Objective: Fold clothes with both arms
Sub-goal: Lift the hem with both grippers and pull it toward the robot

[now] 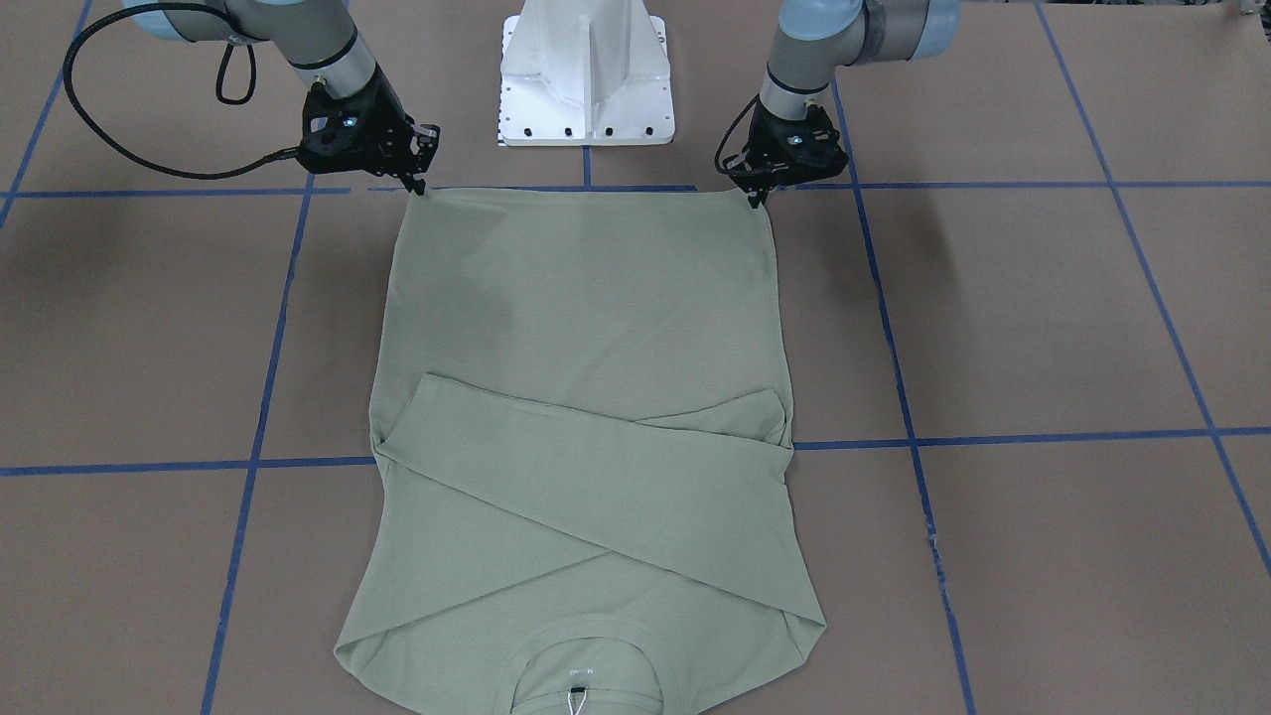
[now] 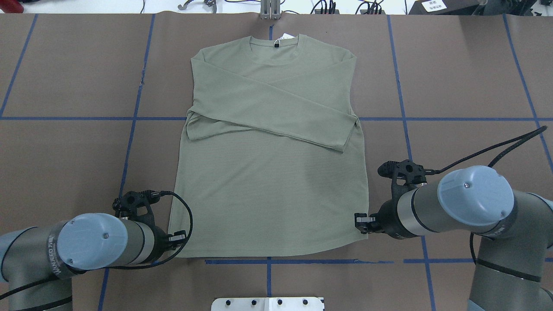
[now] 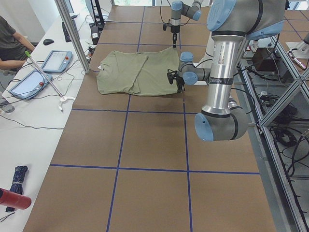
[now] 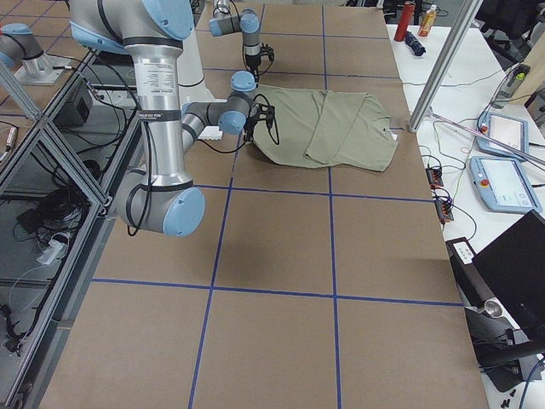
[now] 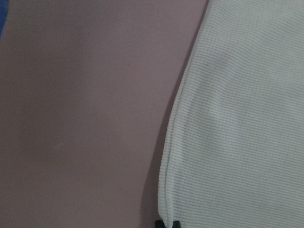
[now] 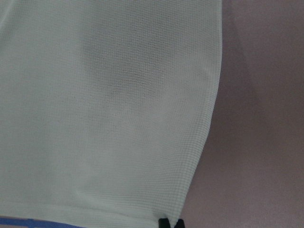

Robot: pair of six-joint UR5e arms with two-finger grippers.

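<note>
The pale sage-green shirt (image 2: pixel 268 181) lies mostly flat on the brown table, collar at the far edge, both sleeves (image 2: pixel 276 108) crossed over the chest. A white hang tag (image 2: pixel 283 36) peeks out at the collar. My left gripper (image 2: pixel 178 236) is at the near left hem corner, its fingertips (image 5: pixel 166 223) closed on the hem edge. At the near right hem corner my right gripper (image 2: pixel 360 219) has its fingertips (image 6: pixel 171 222) pinched on the cloth. In the front-facing view the left gripper (image 1: pixel 760 199) and the right gripper (image 1: pixel 417 187) touch the hem's two ends. The hem's right end is raised off the table.
The white pedestal base (image 1: pixel 588 74) stands just behind the hem, between the arms. Blue tape lines (image 2: pixel 129 142) grid the table. Beyond the collar side stand a metal pole (image 3: pixel 72 34), tablets (image 3: pixel 55 60) and a seated person (image 3: pixel 12 41).
</note>
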